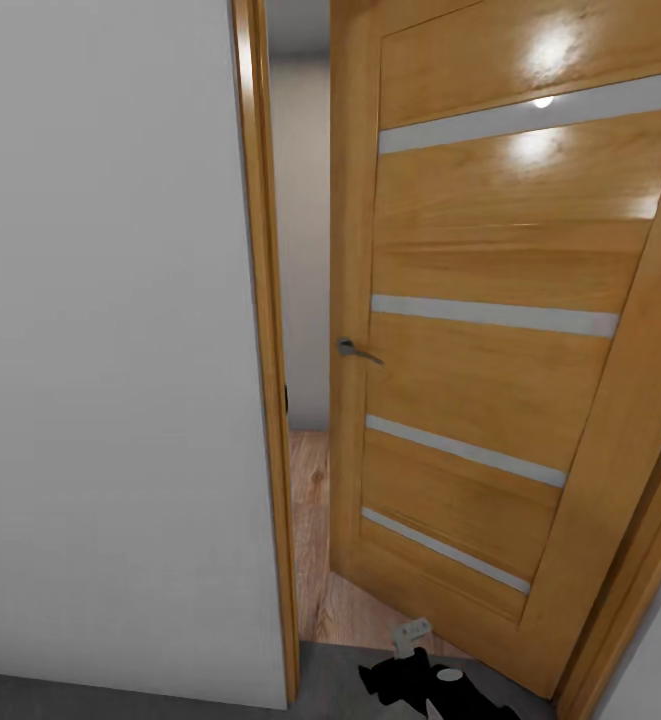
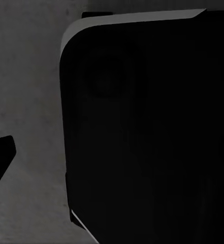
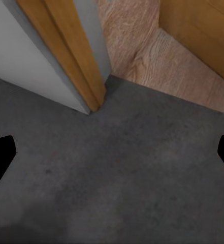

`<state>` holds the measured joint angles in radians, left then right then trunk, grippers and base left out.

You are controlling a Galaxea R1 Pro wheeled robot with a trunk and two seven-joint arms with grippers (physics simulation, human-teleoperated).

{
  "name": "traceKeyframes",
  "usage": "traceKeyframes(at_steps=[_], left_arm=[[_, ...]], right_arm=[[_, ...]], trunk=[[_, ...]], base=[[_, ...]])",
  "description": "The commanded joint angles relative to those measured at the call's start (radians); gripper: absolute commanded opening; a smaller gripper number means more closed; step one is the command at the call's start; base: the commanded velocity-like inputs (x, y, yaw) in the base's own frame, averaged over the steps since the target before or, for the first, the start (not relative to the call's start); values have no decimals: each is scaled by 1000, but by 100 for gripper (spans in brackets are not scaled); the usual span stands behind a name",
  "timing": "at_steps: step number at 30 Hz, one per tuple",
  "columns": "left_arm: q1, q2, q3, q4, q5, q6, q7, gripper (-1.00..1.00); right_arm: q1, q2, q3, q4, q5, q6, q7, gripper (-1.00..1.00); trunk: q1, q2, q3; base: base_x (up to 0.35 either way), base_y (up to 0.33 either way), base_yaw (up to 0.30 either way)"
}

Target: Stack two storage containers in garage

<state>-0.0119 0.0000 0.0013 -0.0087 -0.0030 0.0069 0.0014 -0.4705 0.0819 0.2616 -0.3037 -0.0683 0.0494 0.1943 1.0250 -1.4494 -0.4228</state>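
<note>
Neither storage container is in sight. Ahead, the wooden door [image 1: 490,330] stands ajar, wood-plank flooring [image 1: 315,560] past the gap. Right claw [image 3: 117,162] hangs spread wide over grey concrete floor [image 3: 117,178]; left claw's spread I cannot tell.

1. The honey-coloured wooden door with pale glass strips [image 1: 490,330] runs off the head view's top and right edges, so its full height and upper hinge side stay unseen.
2. Through the narrow gap, the light wood-plank flooring [image 1: 315,560] and a pale far wall are just a sliver, the rest being hidden behind the door and the white wall [image 1: 110,350].
3. A big black rounded-corner body [image 2: 147,142] blocks most of the left wrist view; what it is cannot be told.
4. The right gripper's [image 3: 117,152] black fingertips [image 3: 0,157] are cut by the right wrist view's side edges.
</note>
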Motion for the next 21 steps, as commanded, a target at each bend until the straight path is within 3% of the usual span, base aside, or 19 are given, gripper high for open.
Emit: traceKeyframes(at_steps=[1, 14, 21], left_arm=[[0, 0, 0, 0, 0, 1, 0, 100], [-1, 0, 0, 0, -2, 1, 2, 100], [0, 0, 0, 1, -2, 1, 3, 100]], right_arm=[[0, -1, 4, -3, -9, 4, 6, 100], [0, -2, 1, 62, -14, -1, 25, 100], [0, -2, 0, 70, -14, -2, 25, 100]], trunk=[[0, -1, -1], [0, -1, -1], [0, -1, -1]], base=[[0, 0, 0], [2, -4, 0], [76, -213, 0]])
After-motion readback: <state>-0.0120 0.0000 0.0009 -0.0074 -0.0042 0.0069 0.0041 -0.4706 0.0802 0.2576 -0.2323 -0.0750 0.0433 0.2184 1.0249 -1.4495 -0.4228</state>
